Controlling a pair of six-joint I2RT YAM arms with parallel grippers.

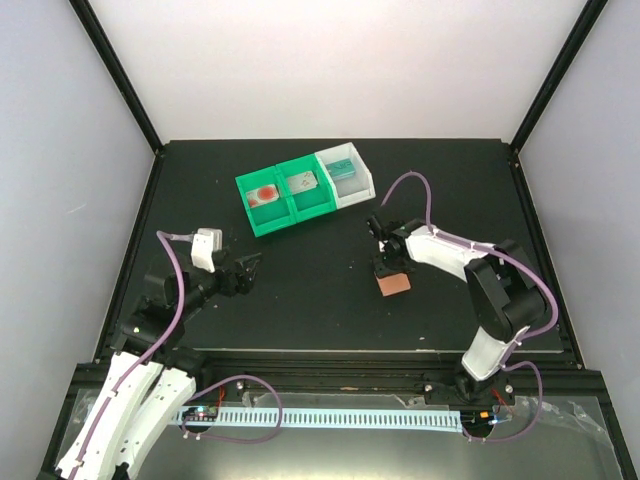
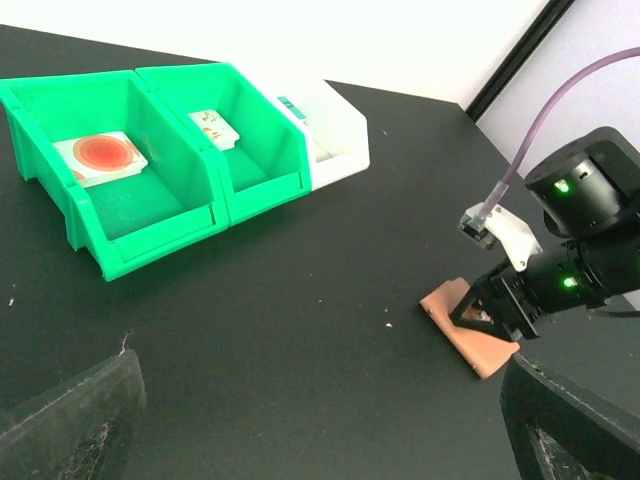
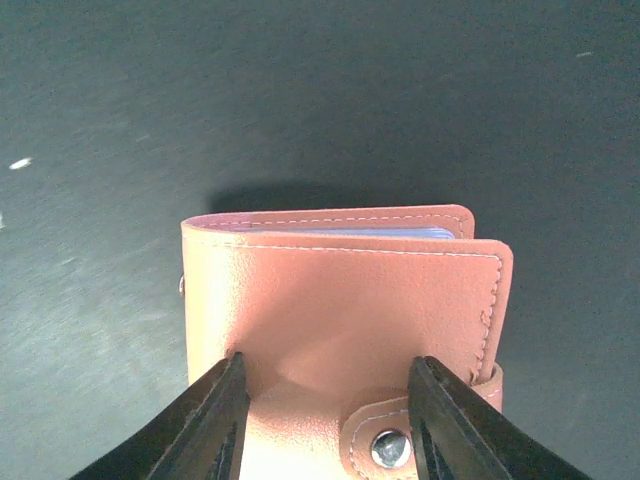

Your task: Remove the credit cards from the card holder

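The brown-salmon card holder [image 1: 393, 285] lies folded shut on the black table, also in the left wrist view [image 2: 483, 354] and the right wrist view [image 3: 350, 290]; pale blue pockets show at its far edge. My right gripper [image 1: 388, 266] [image 3: 325, 368] is right above it, open, with both fingertips resting on its top cover near the snap tab. A white card with a red mark [image 1: 265, 193] [image 2: 100, 155], a white card with small marks [image 1: 301, 182] [image 2: 213, 127] and a teal card [image 1: 342, 169] lie in the bins. My left gripper [image 1: 250, 268] [image 2: 320, 378] is open and empty, left of the holder.
Two joined green bins [image 1: 290, 216] [image 2: 150, 250] and a white bin [image 1: 360, 190] [image 2: 340, 160] stand at the back centre of the table. The right arm [image 2: 590, 230] reaches in from the right. Small white specks lie on the table.
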